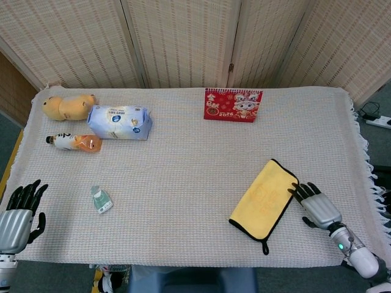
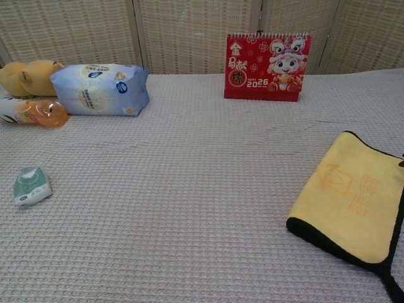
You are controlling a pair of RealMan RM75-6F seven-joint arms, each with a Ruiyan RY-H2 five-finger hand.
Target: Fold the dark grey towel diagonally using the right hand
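Both hands hold nothing: the right hand [image 1: 317, 206] lies with fingers spread just beside the folded yellow towel with black edging [image 1: 263, 198], near the right front of the woven cloth-covered table [image 1: 195, 177]; the left hand [image 1: 18, 210] hovers spread at the left front edge.

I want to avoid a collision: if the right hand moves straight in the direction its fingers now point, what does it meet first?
Probably the towel: the right hand lies just beside its black edge, fingers pointing up-left toward it. Its height above the table is unclear.

Woven folding screen [image 1: 183, 36] behind table; beige waffle-weave tablecloth [image 1: 183, 165], fringed right edge.
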